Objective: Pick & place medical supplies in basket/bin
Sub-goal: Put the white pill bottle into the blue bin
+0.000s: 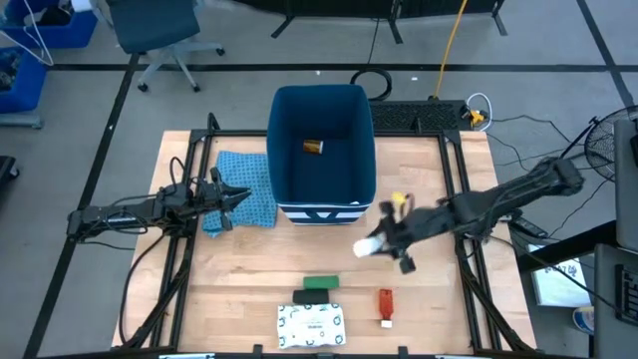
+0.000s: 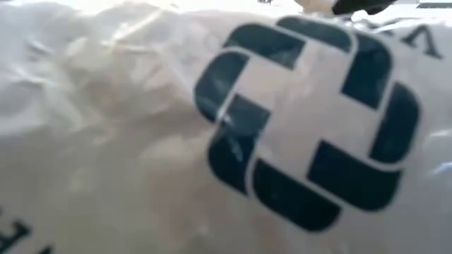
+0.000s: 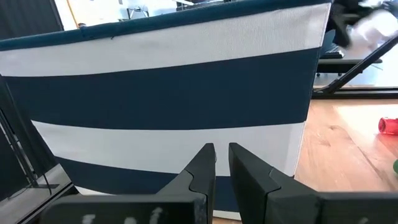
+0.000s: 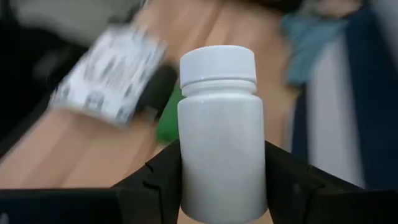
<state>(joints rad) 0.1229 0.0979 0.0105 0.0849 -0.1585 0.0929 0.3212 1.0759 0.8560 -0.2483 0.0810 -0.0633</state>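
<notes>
My right gripper (image 1: 384, 245) hangs over the table near the bin's right near corner, shut on a small white capped bottle (image 4: 219, 124). The deep dark-blue bin (image 1: 321, 100) stands at the table's far middle, and an orange pill bottle (image 1: 314, 148) lies on its floor. Near the table's near edge lie a green box (image 1: 321, 283), a black bar (image 1: 314, 296), a white patterned flat packet (image 1: 311, 326) and a red white-tipped tube (image 1: 386, 305). My left gripper (image 1: 239, 197) waits over the light blue cloth (image 1: 249, 179), its fingers almost together, facing the bin's striped wall (image 3: 161, 93). My right gripper pinches the white bottle by its body (image 4: 186, 180), one finger (image 4: 158, 171) on each side, below the cap (image 4: 217, 62). The fingers run along the bottle, and its cap end points away from the wrist, toward the table's left. The bottle (image 3: 373, 28) is lifted clear of the table.
The low view is filled by the white packet's dark cross mark (image 2: 304, 120). Bare wood (image 1: 239, 279) lies between the cloth and the items at the near edge. Dark frame rails (image 1: 459, 199) run along both table sides.
</notes>
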